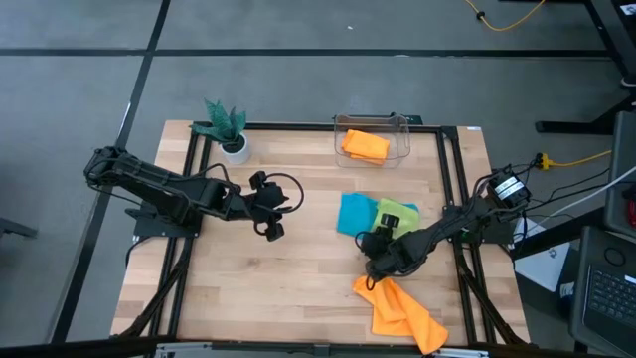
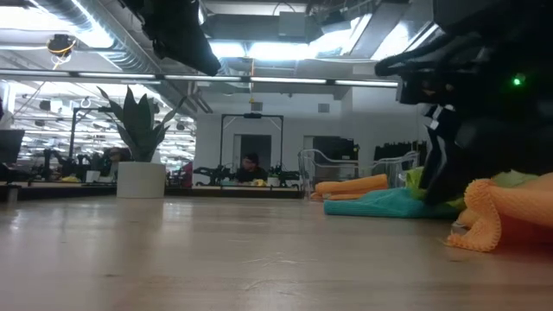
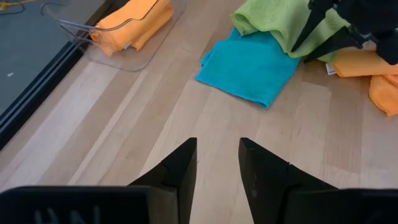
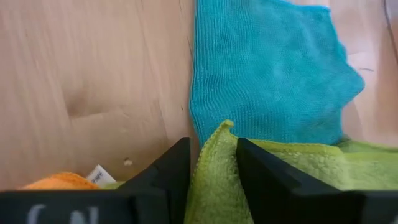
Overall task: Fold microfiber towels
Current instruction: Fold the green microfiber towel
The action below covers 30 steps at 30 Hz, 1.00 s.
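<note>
A lime green towel (image 1: pixel 399 213) lies crumpled at the table's right middle, with one edge over a flat teal towel (image 1: pixel 354 214). My right gripper (image 1: pixel 373 242) is down at the green towel's near-left corner and closing on it. A crumpled orange towel (image 1: pixel 402 310) lies by the near edge, just in front of that gripper. A second orange towel (image 1: pixel 364 146), folded, sits in the clear bin. My left gripper (image 1: pixel 283 206) hangs open above bare wood at the left middle, pointing toward the towels, with nothing between its fingers (image 3: pixel 186 162). My right gripper has the green towel's corner (image 4: pixel 216 146) beside the teal towel (image 4: pixel 267 68) between its two fingers. The cloth bunches up into a peak in the gap; whether one layer or several, I cannot tell. The fingers slant down from the near right. The rest of the towel (image 4: pixel 292 177) lies on the table.
A clear plastic bin (image 1: pixel 401 127) stands at the far edge, right of centre. A small plant in a white pot (image 1: pixel 229 134) stands at the far left. Bare wood spans the table's middle and near left. A black frame rail runs along the table's edges.
</note>
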Tool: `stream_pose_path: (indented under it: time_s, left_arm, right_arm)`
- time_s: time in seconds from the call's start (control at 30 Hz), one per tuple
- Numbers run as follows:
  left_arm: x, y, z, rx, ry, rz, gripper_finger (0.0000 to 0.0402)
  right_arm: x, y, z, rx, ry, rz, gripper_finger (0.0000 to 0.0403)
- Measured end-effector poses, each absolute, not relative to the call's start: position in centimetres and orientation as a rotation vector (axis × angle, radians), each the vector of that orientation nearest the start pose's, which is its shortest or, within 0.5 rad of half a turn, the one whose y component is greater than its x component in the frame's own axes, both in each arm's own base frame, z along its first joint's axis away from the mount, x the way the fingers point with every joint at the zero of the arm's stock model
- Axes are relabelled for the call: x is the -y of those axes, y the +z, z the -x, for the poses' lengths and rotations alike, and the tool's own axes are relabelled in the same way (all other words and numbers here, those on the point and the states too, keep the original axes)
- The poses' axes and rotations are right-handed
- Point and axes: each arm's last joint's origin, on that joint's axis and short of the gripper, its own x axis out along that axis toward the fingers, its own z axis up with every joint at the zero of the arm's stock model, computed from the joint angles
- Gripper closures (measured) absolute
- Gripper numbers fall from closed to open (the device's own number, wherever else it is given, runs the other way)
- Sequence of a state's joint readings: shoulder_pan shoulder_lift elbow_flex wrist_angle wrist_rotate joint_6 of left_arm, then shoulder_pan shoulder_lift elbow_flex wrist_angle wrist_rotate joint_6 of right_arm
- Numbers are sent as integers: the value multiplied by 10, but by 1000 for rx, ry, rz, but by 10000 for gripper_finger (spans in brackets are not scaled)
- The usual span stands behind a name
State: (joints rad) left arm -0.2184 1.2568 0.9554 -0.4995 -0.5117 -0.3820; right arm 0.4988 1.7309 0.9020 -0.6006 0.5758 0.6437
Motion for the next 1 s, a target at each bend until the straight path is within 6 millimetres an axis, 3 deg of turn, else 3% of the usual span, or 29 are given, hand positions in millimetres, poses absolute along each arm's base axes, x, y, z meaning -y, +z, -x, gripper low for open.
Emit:
stream_pose_path:
  time_s: [0.43, 0.63, 0.8, 1.0]
  left_arm:
    - [41, 272, -252, -682, 414, 74, 289]
    - [41, 272, -252, -682, 414, 74, 289]
    - [41, 272, -252, -682, 414, 74, 289]
    - [41, 272, -252, -682, 413, 73, 289]
  right_arm:
    - [-123, 145, -258, -1175, -464, 174, 318]
    - [-129, 162, -271, -1103, -473, 169, 381]
    - [-136, 195, -289, -1011, -481, 237, 396]
    - [-150, 262, -315, -853, -416, 370, 400]
